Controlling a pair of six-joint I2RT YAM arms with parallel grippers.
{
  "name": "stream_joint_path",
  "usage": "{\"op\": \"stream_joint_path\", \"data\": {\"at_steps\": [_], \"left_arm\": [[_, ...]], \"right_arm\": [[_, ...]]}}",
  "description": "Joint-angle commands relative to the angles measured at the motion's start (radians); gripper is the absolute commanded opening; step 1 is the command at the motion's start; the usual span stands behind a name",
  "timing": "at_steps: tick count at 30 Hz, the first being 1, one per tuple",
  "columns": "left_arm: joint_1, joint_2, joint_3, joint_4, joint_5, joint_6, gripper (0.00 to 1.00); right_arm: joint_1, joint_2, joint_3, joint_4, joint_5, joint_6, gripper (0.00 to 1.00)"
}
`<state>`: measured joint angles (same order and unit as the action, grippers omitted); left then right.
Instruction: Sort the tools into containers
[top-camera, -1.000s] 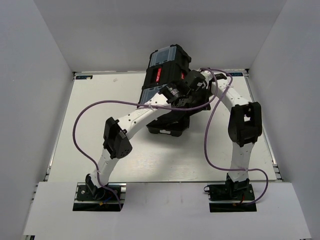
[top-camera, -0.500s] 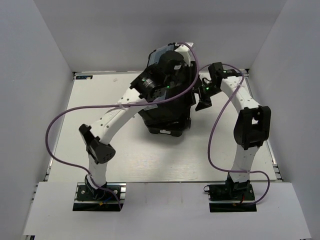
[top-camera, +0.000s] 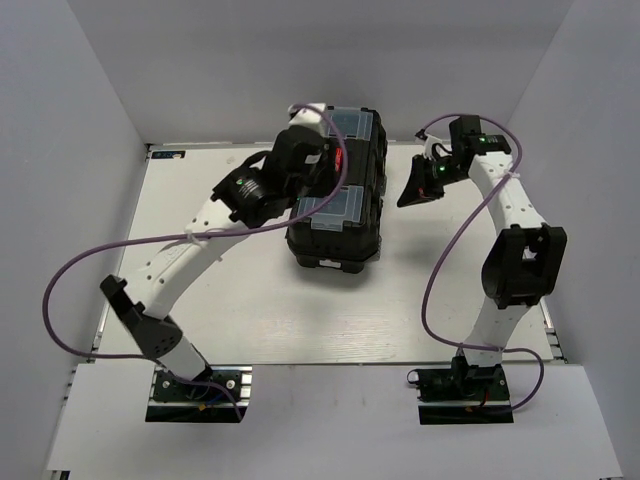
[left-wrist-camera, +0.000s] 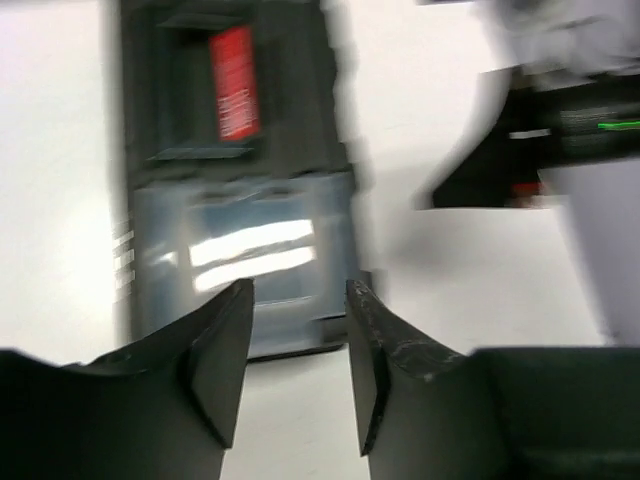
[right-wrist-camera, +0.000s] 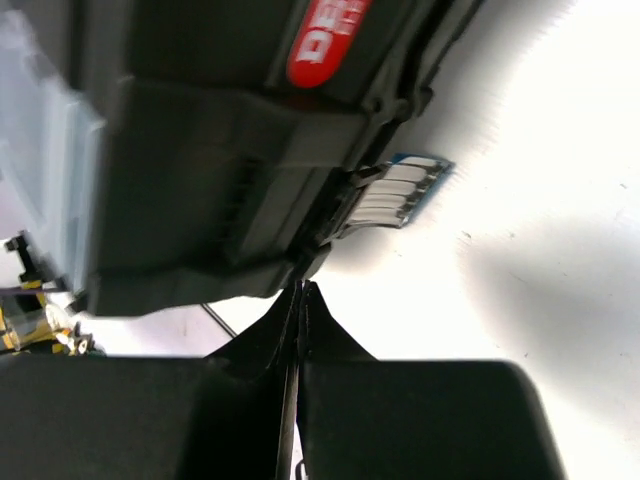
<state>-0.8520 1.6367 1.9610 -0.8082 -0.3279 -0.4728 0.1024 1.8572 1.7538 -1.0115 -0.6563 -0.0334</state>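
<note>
A black organiser case with clear lid panels and a red label lies closed at the middle back of the table. No tools show in any view. My left gripper hovers over the case's far left corner, open with nothing between its fingers; its wrist view looks blurrily down at the case past the gripper. My right gripper hangs just right of the case, shut and empty. In the right wrist view the right gripper points at the case's side, near a silver latch.
White walls stand close on the left, back and right of the table. Purple cables loop from both arms; the left one hangs out past the table's left edge. The right arm shows in the left wrist view.
Both arms have pulled off the case: the left swung leftward and its jaws opened, the right drew back to the right and shut. The case, tilted up before, now lies flat and closed.
</note>
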Motion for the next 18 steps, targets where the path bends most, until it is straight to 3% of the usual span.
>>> {"op": "stream_joint_path", "data": {"at_steps": [1, 5, 9, 11, 12, 15, 18], "left_arm": [[0.063, -0.110, -0.173, -0.031, -0.183, -0.069, 0.51], [0.141, -0.190, -0.358, 0.033, -0.206, -0.147, 0.42], [0.209, -0.203, -0.474, 0.098, -0.143, -0.182, 0.45], [0.229, -0.184, -0.488, 0.109, -0.128, -0.182, 0.51], [0.244, -0.184, -0.501, 0.109, -0.105, -0.191, 0.53], [0.266, -0.159, -0.545, 0.144, -0.045, -0.191, 0.58], [0.266, -0.124, -0.556, 0.153, 0.012, -0.191, 0.58]], "right_arm": [[-0.012, -0.078, -0.013, 0.025, -0.107, -0.049, 0.00], [-0.001, -0.102, 0.012, 0.063, -0.283, -0.115, 0.00], [0.016, -0.096, 0.015, 0.141, -0.471, -0.146, 0.00], [0.025, -0.087, -0.011, 0.241, -0.538, -0.077, 0.00], [0.037, -0.087, -0.017, 0.372, -0.580, 0.023, 0.00], [0.078, -0.061, -0.043, 0.502, -0.570, 0.149, 0.00], [0.132, -0.006, 0.007, 0.490, -0.545, 0.182, 0.00]]}}
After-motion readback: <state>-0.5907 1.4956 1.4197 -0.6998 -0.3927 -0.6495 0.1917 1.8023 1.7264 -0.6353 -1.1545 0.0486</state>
